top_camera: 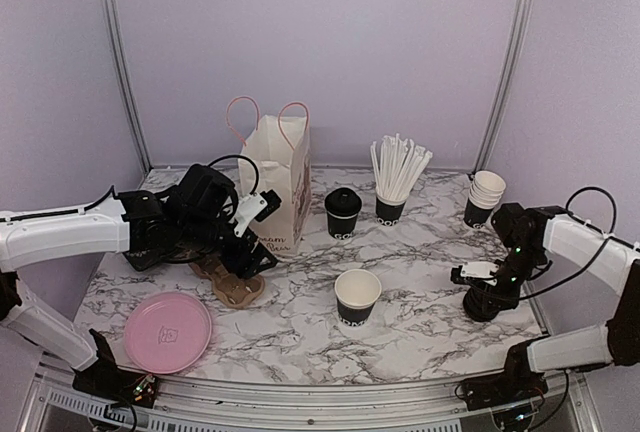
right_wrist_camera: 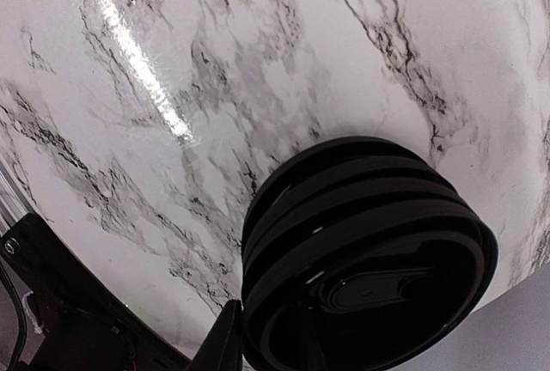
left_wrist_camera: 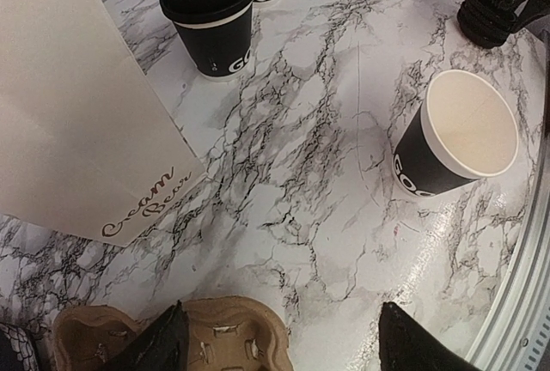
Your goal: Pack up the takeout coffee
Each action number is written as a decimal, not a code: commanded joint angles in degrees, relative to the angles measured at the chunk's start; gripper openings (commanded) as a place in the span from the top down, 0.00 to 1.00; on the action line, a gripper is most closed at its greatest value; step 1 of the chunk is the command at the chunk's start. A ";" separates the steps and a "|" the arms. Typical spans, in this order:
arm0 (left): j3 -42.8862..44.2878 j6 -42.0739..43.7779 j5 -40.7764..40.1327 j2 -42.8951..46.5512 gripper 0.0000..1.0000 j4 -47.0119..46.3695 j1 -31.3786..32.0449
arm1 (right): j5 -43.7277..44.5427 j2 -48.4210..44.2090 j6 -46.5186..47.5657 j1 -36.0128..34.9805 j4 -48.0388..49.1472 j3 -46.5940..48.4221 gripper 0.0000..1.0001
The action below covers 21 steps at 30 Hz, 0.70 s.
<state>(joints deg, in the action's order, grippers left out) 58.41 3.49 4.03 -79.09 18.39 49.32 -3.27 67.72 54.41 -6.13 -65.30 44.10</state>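
The takeout coffee (top_camera: 342, 212), a black cup with white lettering and a black lid, stands mid-table right of the paper bag (top_camera: 281, 187). It also shows in the left wrist view (left_wrist_camera: 210, 15). My left gripper (top_camera: 243, 252) is open and empty, well above the brown cardboard cup carrier (left_wrist_camera: 232, 337). My right gripper (top_camera: 487, 290) is down at a stack of black lids (right_wrist_camera: 369, 251). One finger (right_wrist_camera: 222, 345) sits against the stack's left edge; the other is hidden.
An open black cup (top_camera: 357, 297) with a cream inside stands front centre, also in the left wrist view (left_wrist_camera: 460, 135). A cup of white straws (top_camera: 392, 197) and a nested cup stack (top_camera: 485, 197) stand at the back right. A pink plate (top_camera: 168, 330) lies front left.
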 commanded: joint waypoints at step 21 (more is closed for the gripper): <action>0.13 -1.84 2.95 2.95 0.24 -9.34 0.82 | -26.45 -1.29 1.54 -0.84 -8.37 19.62 0.91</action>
<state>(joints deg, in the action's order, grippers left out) 58.87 3.31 4.89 -79.44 17.37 49.34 -13.28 64.86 54.33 -6.15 -72.49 54.96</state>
